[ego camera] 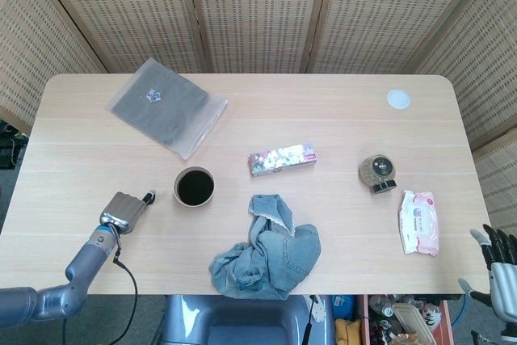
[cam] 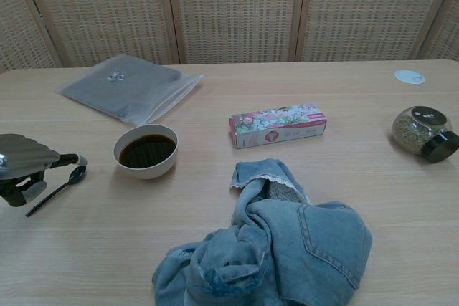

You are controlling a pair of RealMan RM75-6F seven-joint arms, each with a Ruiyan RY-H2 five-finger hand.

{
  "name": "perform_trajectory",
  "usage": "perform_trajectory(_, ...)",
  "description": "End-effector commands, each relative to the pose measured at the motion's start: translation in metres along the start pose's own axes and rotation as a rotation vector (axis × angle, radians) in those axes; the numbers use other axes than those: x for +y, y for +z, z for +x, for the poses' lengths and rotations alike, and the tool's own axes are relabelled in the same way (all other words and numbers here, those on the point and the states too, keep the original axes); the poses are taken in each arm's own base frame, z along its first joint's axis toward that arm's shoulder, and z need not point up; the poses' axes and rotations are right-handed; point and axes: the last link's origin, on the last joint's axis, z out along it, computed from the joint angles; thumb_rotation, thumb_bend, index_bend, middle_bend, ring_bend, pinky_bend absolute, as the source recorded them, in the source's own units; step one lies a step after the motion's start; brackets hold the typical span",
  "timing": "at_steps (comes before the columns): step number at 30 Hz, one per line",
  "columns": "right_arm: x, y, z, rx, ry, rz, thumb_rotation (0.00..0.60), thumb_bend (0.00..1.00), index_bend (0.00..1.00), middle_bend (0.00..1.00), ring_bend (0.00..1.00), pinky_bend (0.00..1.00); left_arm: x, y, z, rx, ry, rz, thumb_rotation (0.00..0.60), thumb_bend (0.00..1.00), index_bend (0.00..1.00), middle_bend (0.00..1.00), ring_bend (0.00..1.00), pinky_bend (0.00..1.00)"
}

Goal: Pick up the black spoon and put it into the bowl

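Beside the black spoon [cam: 57, 188], the left robot hand [cam: 25, 166] sits low over the surface [ego camera: 339, 119] just left of the bowl [cam: 146, 151]. Chest view: the spoon's handle runs down and left under the hand, its small bowl end pointing toward the bowl but apart from it; the tip of the handle looks close to the wood, though whether it touches cannot be told. Fingers are not around the handle, one dark fingertip [cam: 71, 158] poking toward the bowl. Head view: the same hand [ego camera: 126, 210] shows as a grey block beside the bowl [ego camera: 195, 187], the spoon mostly hidden under it.

Bowl is white outside, filled with dark liquid, standing upright left of centre.

Right robot hand [ego camera: 496, 267] is off the surface at the lower right corner of the head view, fingers apart and pointing up, holding nothing.

Other items on the surface:
- grey zip bag [ego camera: 166, 115], flat, far left
- flowered box [ego camera: 282, 159], lying on its side near centre
- crumpled denim cloth [ego camera: 267, 250] at the near edge, just right of the bowl
- small jar [ego camera: 378, 173] tipped on its side, dark lid toward the near edge
- wet wipes pack [ego camera: 420, 222] near the right edge, a little nearer than the jar
- white round lid [ego camera: 397, 99], far right corner
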Motion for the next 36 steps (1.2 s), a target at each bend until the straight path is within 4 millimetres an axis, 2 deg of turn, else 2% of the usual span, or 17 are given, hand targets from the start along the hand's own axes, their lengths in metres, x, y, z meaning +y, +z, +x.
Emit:
perform_trajectory(1,0.0,0.0,0.0,0.001,0.001,0.0,0.6,0.21,0.17,0.14,0.0,0.0,0.0,-0.006,-0.003,-0.009,-0.02,-0.014,0.6,0.7,0.0,0.83,0.75,0.65)
perform_trajectory(7,0.0,0.001,-0.001,-0.005,0.003,0.002,0.6,0.21,0.17,0.14,0.0,0.0,-0.006,-0.031,-0.02,-0.053,-0.05,-0.048,0.6,0.7,0.0,0.83,0.75,0.65)
perform_trajectory(13,-0.001,0.002,-0.003,-0.009,0.004,0.007,0.6,0.21,0.17,0.14,0.0,0.0,-0.01,-0.04,-0.031,-0.072,-0.06,-0.053,0.6,0.7,0.0,0.83,0.75,0.65)
perform_trajectory(26,0.0,0.002,-0.003,-0.008,0.005,0.005,0.6,0.21,0.17,0.14,0.0,0.0,-0.01,-0.039,-0.041,-0.106,-0.058,-0.043,0.6,0.7,0.0,0.83,0.75,0.65)
perform_trajectory(36,0.0,0.002,-0.004,-0.012,0.005,0.005,0.6,0.21,0.17,0.14,0.0,0.0,-0.015,-0.035,-0.042,-0.108,-0.055,-0.017,0.6,0.7,0.0,0.83,0.75,0.65)
